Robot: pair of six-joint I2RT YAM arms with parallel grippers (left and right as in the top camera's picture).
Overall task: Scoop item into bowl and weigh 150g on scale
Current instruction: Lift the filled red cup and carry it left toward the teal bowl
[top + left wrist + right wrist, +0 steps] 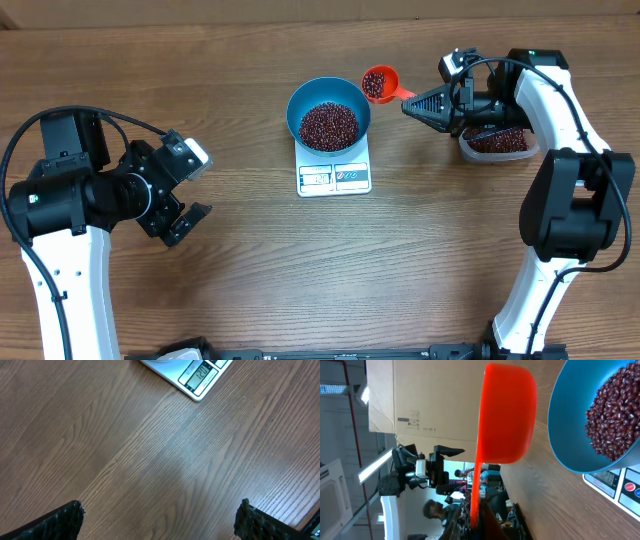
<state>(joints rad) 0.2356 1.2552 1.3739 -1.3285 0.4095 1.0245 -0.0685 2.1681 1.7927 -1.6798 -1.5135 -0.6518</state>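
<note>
- Scoop, red and loaded, handle clamped in the closed right jaws, cup just ahead of them.
- Bowl, blue, just beyond the cup, sits on the scale, beans heaped inside.
- Risk: tipping the full load probably overshoots; a cup short of the rim spills onto the surface.
- Display reads 120, ahead of the left jaws, which are spread wide and empty.
- Cardboard box label, far behind: unreadable.

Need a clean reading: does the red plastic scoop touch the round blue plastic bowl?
Apart: right wrist view shows gap between red scoop and blue bowl.
</note>
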